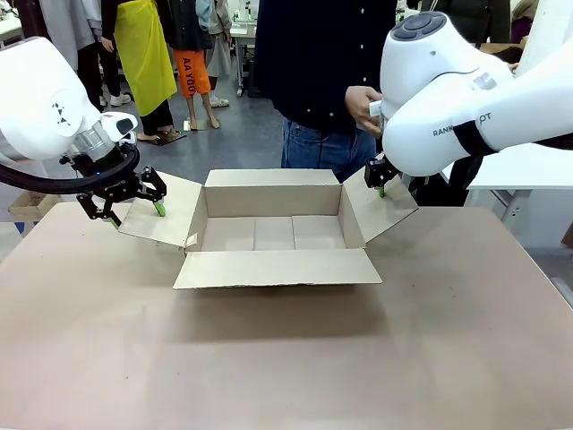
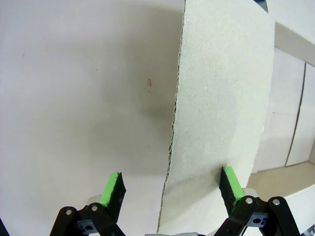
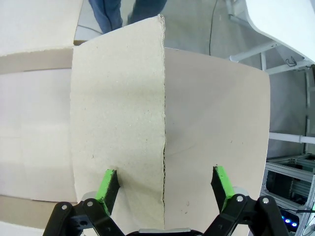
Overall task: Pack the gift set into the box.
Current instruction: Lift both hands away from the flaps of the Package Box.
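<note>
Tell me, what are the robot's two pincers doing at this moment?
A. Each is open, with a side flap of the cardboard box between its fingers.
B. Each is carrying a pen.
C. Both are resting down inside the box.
A: the left pincer stands open astride the left side flap of the box. The right pincer does the same on the right side flap.

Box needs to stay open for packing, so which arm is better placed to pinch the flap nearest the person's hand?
Right. The right gripper, open, straddles the edge of that flap; the left gripper is across the box at the other flap.
</note>
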You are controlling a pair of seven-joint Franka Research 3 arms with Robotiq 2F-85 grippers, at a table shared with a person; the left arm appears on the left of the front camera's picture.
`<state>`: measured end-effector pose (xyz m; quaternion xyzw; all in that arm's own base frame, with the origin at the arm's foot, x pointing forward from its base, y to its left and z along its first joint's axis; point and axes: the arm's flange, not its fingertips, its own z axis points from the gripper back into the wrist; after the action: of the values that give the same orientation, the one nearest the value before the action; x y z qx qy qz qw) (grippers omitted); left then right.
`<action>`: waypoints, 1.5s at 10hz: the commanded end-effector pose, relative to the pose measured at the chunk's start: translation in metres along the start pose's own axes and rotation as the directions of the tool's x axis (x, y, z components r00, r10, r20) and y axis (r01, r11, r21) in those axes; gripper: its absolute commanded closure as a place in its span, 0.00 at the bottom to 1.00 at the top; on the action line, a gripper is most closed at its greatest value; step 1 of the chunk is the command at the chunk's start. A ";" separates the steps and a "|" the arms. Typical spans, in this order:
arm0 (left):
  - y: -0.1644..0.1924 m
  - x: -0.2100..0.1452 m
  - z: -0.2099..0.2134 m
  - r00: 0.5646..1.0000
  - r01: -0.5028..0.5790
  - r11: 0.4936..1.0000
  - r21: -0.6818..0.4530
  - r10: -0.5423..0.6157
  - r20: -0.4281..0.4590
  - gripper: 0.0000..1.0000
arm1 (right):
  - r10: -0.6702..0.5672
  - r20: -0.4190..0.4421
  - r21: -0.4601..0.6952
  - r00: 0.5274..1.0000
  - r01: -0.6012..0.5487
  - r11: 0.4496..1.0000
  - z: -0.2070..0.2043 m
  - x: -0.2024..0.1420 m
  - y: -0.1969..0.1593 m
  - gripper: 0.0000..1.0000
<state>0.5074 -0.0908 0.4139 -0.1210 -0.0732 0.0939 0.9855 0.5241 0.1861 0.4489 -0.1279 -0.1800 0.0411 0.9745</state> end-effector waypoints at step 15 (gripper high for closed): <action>-0.001 -0.001 0.002 1.000 -0.010 1.000 0.014 0.010 0.003 0.00 | -0.018 0.011 -0.025 1.000 0.018 1.000 0.000 0.004 0.001 0.00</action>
<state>0.5074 -0.0908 0.4139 -0.1210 -0.0732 0.0939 0.9855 0.5241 0.1861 0.4489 -0.1279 -0.1800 0.0411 0.9745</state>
